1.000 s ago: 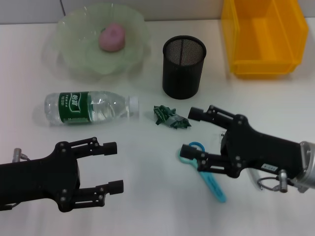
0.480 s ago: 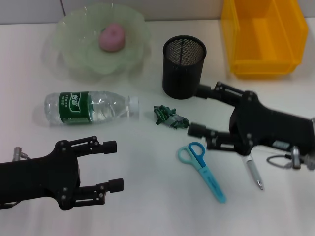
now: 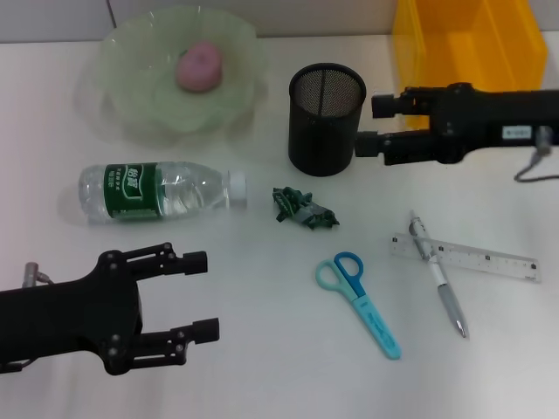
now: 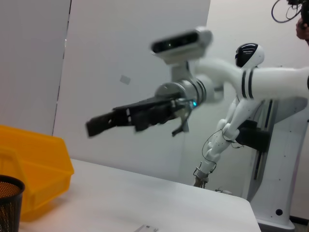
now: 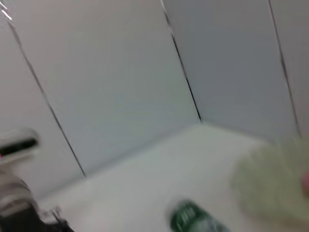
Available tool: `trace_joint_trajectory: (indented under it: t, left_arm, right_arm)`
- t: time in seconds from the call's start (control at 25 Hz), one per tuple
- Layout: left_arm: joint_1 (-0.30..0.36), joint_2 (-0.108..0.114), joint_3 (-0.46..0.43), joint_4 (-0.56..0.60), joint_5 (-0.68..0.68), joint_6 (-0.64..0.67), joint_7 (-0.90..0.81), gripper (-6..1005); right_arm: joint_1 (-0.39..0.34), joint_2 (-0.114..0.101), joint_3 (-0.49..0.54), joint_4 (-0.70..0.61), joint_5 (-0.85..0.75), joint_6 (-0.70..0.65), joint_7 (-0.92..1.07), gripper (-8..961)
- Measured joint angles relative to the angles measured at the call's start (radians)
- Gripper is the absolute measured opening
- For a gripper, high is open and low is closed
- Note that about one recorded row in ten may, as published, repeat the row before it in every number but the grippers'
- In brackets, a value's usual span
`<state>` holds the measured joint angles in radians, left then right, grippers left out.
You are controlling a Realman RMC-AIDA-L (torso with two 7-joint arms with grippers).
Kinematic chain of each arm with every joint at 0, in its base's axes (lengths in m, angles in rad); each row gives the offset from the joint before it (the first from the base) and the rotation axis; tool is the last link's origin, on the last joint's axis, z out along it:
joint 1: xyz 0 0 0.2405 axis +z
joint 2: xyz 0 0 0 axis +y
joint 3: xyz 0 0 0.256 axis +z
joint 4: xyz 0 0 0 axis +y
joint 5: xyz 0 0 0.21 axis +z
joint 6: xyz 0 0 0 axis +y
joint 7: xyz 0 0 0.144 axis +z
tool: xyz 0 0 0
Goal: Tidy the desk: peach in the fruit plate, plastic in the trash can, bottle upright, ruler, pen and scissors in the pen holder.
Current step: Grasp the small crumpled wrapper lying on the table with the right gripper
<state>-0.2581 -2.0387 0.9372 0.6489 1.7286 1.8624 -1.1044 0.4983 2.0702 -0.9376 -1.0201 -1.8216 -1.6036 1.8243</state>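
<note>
A pink peach (image 3: 199,65) rests in the pale green fruit plate (image 3: 131,105) at the back left. In front of it the clear bottle (image 3: 162,190) lies on its side. Crumpled green plastic (image 3: 303,209) sits mid-table, before the black mesh pen holder (image 3: 325,118). Blue scissors (image 3: 358,301), a pen (image 3: 437,272) and a clear ruler (image 3: 467,256) lie flat at the front right. The yellow trash can (image 3: 467,61) stands at the back right. My right gripper (image 3: 371,126) hovers open and empty just right of the pen holder. At the front left my left gripper (image 3: 203,295) stays open.
The left wrist view shows the right gripper (image 4: 99,125) in the air above the yellow bin (image 4: 29,164) and the holder's rim (image 4: 9,186). In the right wrist view the bottle (image 5: 193,220) and plate (image 5: 270,183) appear blurred. A wall runs behind the table.
My right gripper has risen from over the scissors and swung back and right to beside the pen holder, uncovering the pen and ruler. The left arm has not moved.
</note>
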Motion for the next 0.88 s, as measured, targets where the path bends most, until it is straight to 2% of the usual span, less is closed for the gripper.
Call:
trace_joint_trajectory:
  t: [0.16, 0.4, 0.6, 0.88]
  left_arm:
    - [0.002, -0.002, 0.000, 0.000, 0.000, 0.000, 0.000, 752]
    - [0.005, -0.003, 0.002, 0.000, 0.001, 0.000, 0.000, 752]
    - [0.000, -0.004, 0.002, 0.000, 0.006, -0.001, 0.000, 752]
    - [-0.002, -0.005, 0.001, 0.000, 0.011, -0.006, 0.000, 753]
  right_arm:
    - [0.076, 0.006, -0.010, -0.103, -0.226, 0.020, 0.208, 806]
    - [0.206, 0.005, -0.035, -0.113, -0.455, 0.008, 0.379, 803]
    - [0.276, 0.009, -0.163, -0.099, -0.589, 0.040, 0.483, 800]
    - [0.294, 0.012, -0.364, -0.031, -0.604, 0.186, 0.593, 796]
